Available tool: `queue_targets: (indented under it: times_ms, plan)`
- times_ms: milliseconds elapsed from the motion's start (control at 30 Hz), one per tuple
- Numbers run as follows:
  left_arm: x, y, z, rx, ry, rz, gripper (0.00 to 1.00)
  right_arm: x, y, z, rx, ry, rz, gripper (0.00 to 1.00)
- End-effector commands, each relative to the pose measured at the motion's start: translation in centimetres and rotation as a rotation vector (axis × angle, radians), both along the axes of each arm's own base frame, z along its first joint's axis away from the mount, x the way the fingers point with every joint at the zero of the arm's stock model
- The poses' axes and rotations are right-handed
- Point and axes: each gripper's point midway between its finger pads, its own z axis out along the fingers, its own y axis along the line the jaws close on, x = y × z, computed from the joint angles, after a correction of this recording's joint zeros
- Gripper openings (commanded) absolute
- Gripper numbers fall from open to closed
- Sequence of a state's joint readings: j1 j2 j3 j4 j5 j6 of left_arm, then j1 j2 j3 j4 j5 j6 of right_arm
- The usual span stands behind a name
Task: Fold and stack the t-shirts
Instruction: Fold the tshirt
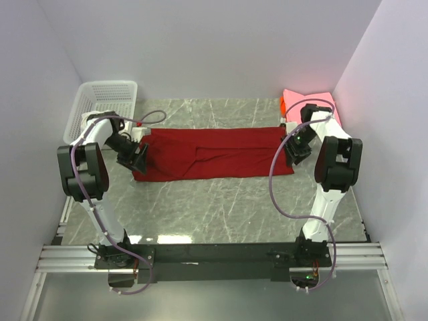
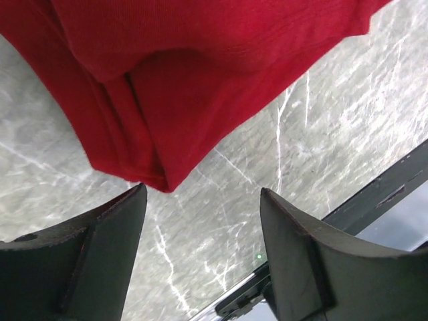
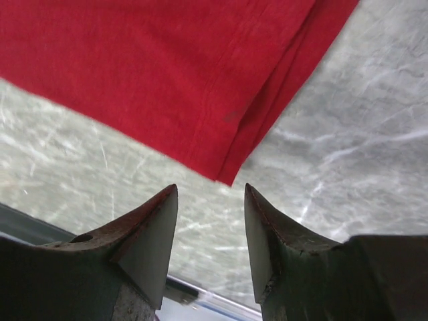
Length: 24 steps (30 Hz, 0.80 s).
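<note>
On the surface [image 1: 221, 207] | deep red t-shirt [image 1: 214, 154] lies flat as a long folded band; left fingers [image 2: 100, 227] and right fingers [image 3: 150, 227] both spread, empty, just off its end corners | risk: you may pinch only the top layer; fold peels open, halves skew

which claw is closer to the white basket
Left. The left claw sits close by the basket, at the red shirt's left end; the right claw is far across at its right end.
</note>
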<state>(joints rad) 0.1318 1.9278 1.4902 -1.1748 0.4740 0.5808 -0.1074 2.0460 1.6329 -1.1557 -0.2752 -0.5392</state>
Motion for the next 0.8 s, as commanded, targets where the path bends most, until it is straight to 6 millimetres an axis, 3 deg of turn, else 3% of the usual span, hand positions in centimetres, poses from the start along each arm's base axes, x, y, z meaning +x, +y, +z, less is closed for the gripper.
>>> queue_targets:
  times_ms: [0, 367, 633, 767]
  plan:
    - [1.1, -0.4, 0.9, -0.01, -0.076, 0.036, 0.74, 1.1, 0.4, -1.0, 0.02, -0.006, -0.085, 0.52]
    - [1.1, -0.8, -0.2, -0.041, -0.035, 0.042, 0.7, -0.1, -0.5, -3.5, -0.035, 0.062, -0.113, 0.52]
    - [-0.1, -1.1, -1.5, -0.054, 0.026, 0.038, 0.61, -1.1, -0.2, -3.7, -0.02, 0.091, -0.104, 0.35]
    - [-0.3, -0.8, -2.3, -0.036, 0.047, 0.043, 0.6, -1.3, -0.3, -3.9, -0.025, 0.095, -0.108, 0.33]
